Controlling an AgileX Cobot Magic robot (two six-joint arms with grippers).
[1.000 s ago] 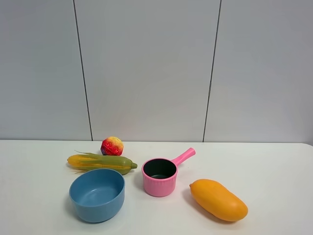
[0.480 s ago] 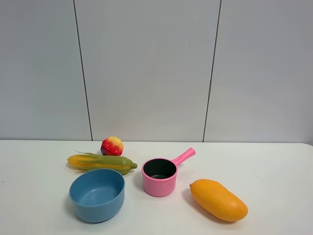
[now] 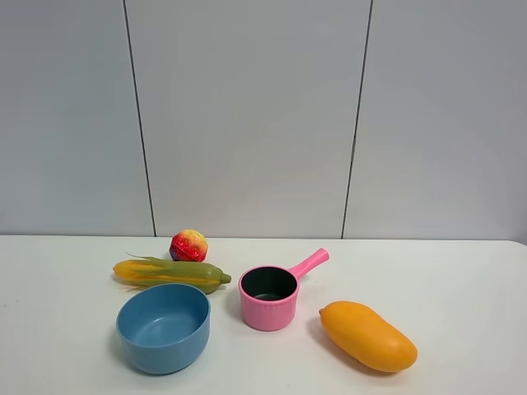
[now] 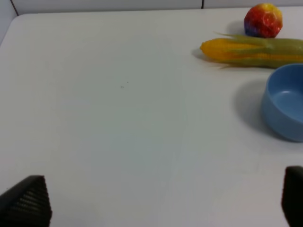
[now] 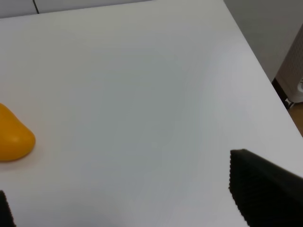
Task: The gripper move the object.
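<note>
The toy corn cob (image 3: 171, 274) lies on its side on the white table (image 3: 461, 280), with a green husk and a yellow end pointing left. It sits just behind the blue bowl (image 3: 163, 327). It also shows in the left wrist view (image 4: 253, 51), far ahead of my left gripper (image 4: 160, 203). That gripper is open and empty, its dark fingertips (image 4: 27, 201) wide apart above bare table. My right gripper (image 5: 135, 203) is open and empty over bare table near the mango's tip (image 5: 13, 135). Neither gripper shows in the exterior view.
A red-yellow ball (image 3: 188, 245) sits behind the corn. A pink saucepan (image 3: 270, 295) stands at the middle with its handle pointing back right. An orange mango (image 3: 367, 335) lies at the front right. The table's right edge (image 5: 255, 61) is close to my right gripper.
</note>
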